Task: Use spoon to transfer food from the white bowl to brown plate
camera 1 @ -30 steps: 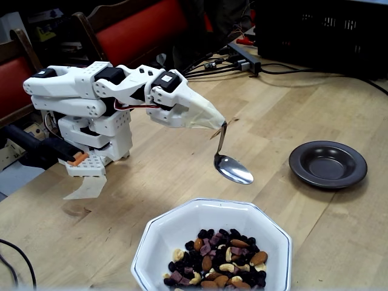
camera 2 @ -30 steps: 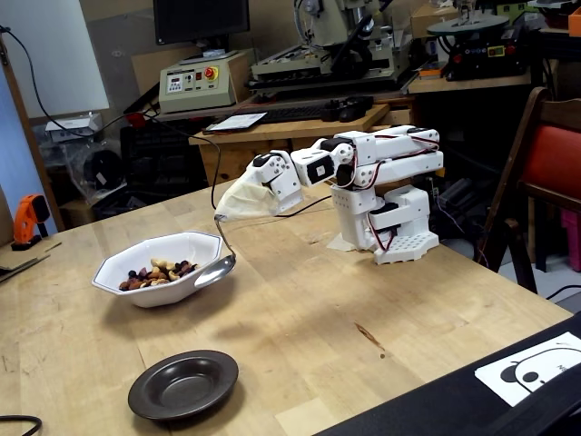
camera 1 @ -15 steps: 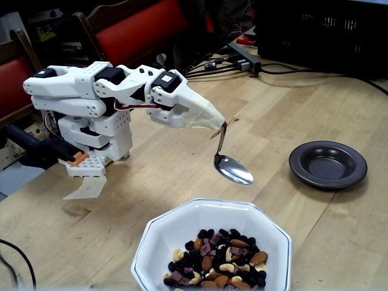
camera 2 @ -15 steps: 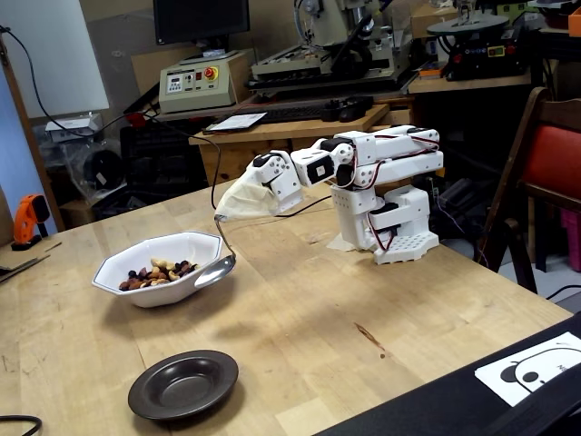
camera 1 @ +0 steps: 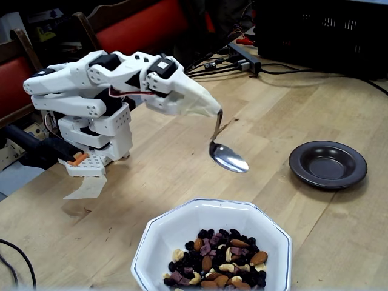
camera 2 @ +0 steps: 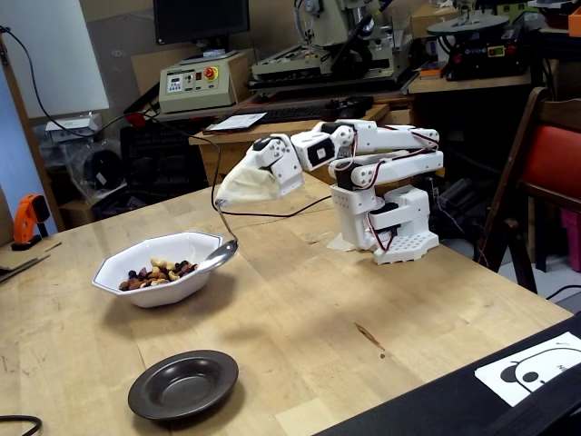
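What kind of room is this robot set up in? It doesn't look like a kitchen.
Most likely a workshop or maker lab, not a kitchen. Behind the wooden table stand a bench machine, a control box with a red stop button and a monitor; an orange clamp stands at the side.

One fixed view looks close across the bowl [camera 1: 212, 242] toward the arm [camera 1: 91, 103]; another stands farther back, side-on, sharing both.

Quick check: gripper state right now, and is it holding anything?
Gripper: its fingers are hidden under a white tip, so open or shut cannot be told; the spoon is set in that tip, empty, above the table beside the white bowl.
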